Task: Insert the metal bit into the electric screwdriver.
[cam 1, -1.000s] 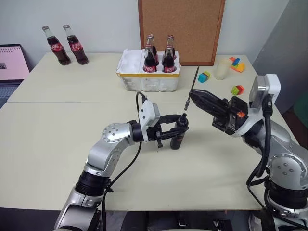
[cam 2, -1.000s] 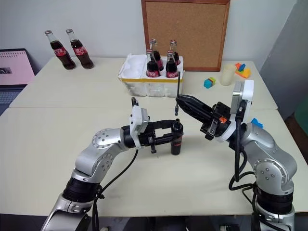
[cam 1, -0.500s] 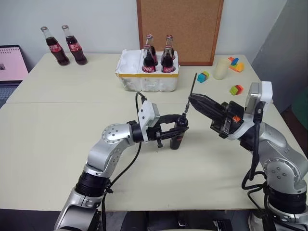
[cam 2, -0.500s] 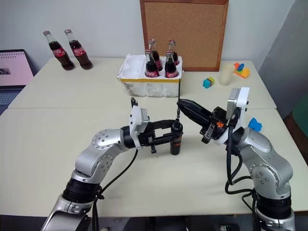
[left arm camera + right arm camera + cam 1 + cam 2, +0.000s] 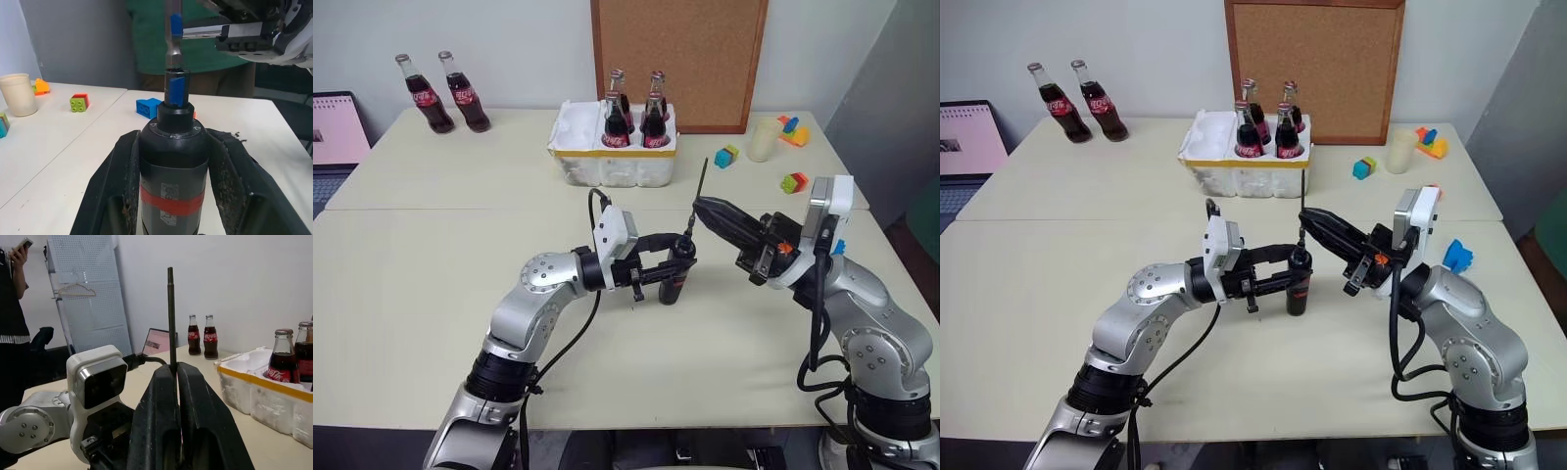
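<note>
The electric screwdriver, a dark cylinder with a red band, is held upright above the middle of the table. My left gripper reaches in level and is shut on its body, a finger on each side. My right gripper is shut on the metal bit, a thin grey rod held nearly upright. In the left wrist view the metal bit meets the screwdriver's top collar with its lower end. The rod rises between my right gripper's fingers.
A white foam crate of cola bottles stands behind the work spot, before a cork board. Two more bottles stand back left, next to a laptop. A cup and coloured blocks lie back right. A person stands nearby.
My right wrist has turned and its arm has drawn in toward the screwdriver, so the bit's lower end has come down onto the screwdriver's top. The left arm has stayed still.
</note>
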You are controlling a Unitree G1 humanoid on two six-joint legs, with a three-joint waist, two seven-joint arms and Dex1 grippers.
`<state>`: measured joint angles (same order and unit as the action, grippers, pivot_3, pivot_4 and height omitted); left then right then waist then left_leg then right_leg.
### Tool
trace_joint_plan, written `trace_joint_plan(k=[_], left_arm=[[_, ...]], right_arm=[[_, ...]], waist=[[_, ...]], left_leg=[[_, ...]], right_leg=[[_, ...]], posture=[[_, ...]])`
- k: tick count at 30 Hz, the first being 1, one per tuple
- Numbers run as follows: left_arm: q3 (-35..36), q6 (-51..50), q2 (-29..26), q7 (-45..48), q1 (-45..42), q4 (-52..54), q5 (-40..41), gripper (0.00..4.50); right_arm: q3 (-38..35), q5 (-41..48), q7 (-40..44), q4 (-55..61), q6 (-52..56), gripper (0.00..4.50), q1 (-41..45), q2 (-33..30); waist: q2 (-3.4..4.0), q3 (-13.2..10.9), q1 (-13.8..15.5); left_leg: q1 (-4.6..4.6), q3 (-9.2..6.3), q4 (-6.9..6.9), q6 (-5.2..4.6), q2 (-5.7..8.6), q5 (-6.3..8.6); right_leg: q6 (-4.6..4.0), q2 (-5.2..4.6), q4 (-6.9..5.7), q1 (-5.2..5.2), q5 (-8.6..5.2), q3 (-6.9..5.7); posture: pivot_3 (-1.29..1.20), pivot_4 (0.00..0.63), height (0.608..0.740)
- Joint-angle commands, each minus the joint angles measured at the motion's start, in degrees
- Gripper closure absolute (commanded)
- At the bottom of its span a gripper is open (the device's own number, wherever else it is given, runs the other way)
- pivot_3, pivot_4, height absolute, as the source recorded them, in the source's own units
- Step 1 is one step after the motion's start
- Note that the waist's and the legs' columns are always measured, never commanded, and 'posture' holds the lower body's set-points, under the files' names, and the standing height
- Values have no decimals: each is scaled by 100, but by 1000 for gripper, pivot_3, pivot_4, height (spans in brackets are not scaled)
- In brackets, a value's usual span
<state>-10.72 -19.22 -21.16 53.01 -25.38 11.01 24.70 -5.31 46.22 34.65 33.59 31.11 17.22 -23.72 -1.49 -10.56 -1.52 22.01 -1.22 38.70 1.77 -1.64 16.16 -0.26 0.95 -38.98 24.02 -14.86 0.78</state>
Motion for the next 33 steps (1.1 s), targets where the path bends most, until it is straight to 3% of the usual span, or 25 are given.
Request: trace_joint_plan(k=[1,15,23,33], left_arm=[[-13,-47,-61,-20,80,43,-61,2871],[-31,-78,-24,-46,56,14,-71,2871],[-58,-66,-20,-27,57,48,-77,2871],[-65,-39,-43,-27,87,112,-93,2872]], right_arm=[[-10,25,-1,178,-100,4500,-20,-48],[220,-40,29,409,78,4500,-228,-393],[352,-144,-655,450,874,4500,-73,-837],[-109,1106,-1374,366,1877,4500,389,-912]], waist=[[0,0,0],[0,0,0],[-1,1,-2],[-2,2,-4]], left_leg=[[0,-1,0,0,0,0],[-2,-1,0,0,0,0],[-28,-2,-1,0,1,0],[-40,-6,-8,0,0,0]], right_leg=[[0,0,0,0,0,-2],[0,0,1,-3,0,-1],[0,0,3,-30,0,-3],[-1,0,12,-51,-1,-9]], posture=[[0,150,740],[0,150,740],[0,150,740],[0,150,740]])
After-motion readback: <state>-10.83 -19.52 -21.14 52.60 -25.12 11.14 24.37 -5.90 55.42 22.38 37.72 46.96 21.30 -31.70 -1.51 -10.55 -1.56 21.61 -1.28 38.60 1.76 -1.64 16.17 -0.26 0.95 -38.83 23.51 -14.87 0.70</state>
